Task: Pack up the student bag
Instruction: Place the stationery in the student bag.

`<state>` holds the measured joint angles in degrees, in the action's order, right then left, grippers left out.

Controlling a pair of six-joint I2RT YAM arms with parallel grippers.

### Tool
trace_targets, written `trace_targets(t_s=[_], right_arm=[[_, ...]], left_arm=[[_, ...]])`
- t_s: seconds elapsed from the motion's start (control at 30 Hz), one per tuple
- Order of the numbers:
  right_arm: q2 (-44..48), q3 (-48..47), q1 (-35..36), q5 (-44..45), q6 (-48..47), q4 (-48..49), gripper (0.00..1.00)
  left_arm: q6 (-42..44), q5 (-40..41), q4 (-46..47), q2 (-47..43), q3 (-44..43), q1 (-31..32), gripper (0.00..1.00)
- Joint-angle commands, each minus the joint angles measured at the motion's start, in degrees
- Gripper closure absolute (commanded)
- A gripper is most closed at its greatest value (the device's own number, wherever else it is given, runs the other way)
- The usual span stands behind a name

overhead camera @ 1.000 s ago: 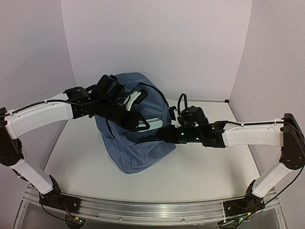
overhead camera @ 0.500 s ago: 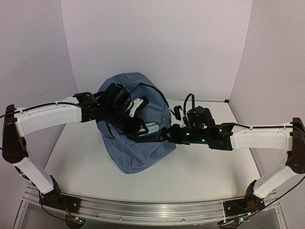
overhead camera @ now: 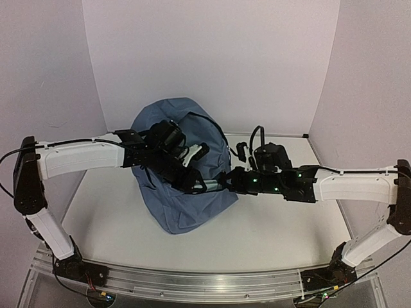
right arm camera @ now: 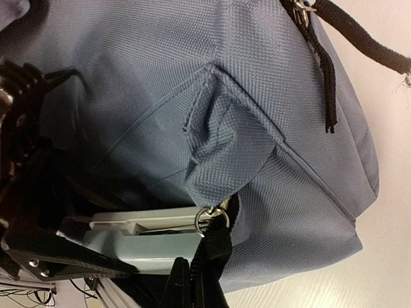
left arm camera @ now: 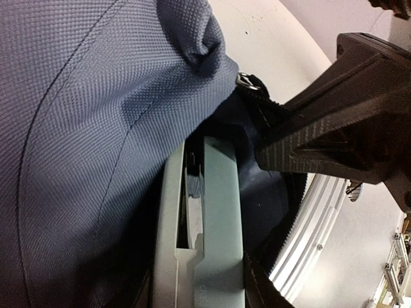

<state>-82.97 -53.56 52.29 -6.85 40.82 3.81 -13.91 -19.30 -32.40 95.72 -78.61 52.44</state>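
Count: one student bag; two arms; two end effectors; one pale grey-green item; two black zip pulls in the right wrist view, one gripped and one hanging free.
Bag location: on the white desk, left of centre, its far end near the back wall.
Bag long axis: runs from the back wall toward the arm bases, with the near end leaning slightly right. Which end is the top cannot be told.
Bag opening: on its right flank, facing the right arm.
Left end effector: reaches over the bag and is clamped on the pale grey-green item at the opening. What the item is cannot be told.
Right end effector: clenched on the black zip pull below its metal ring, just beside the pale item.
Top view only: the bag's whole outline and both arms meeting at its right edge.
Left wrist view only: the dark gap of the opening around the item.
Right wrist view only: a pleated fold above the ring and a frayed black cord.
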Motion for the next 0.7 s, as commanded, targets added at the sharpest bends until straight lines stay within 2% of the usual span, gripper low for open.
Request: trace_targets(t_s=[0.0,0.1,0.2,0.33,0.5,0.57,0.67], right_arm=[[4.36,-0.87,0.24,2.14,-0.07,4.98,0.89],[5.49,0.29,0.21,3.53,-0.33,4.88,0.80],[6.57,1.36,0.26,4.78,-0.46,4.68,0.69],[7.12,2.27,0.24,6.49,-0.97,4.20,0.62],[7.03,3.54,0.16,5.97,-3.83,4.22,0.50],[7.16,4.19,-0.21,3.74,-5.12,4.87,0.48],[7.67,6.03,-1.41,-1.32,-6.45,7.87,0.42]], left_arm=[[-1.25,0.18,3.20,2.71,-2.30,0.98,0.99],[-0.88,1.14,0.93,4.13,-4.18,1.53,0.89],[-0.99,1.92,-0.62,3.78,-4.67,1.93,0.68],[-1.62,3.33,-1.37,1.22,-4.48,2.74,0.45],[-2.36,5.05,-3.42,-2.84,-5.61,3.36,0.28],[-2.63,5.17,-4.22,-4.34,-6.06,3.37,0.21],[-2.98,6.15,-6.51,-6.44,-7.80,3.37,0.16]])
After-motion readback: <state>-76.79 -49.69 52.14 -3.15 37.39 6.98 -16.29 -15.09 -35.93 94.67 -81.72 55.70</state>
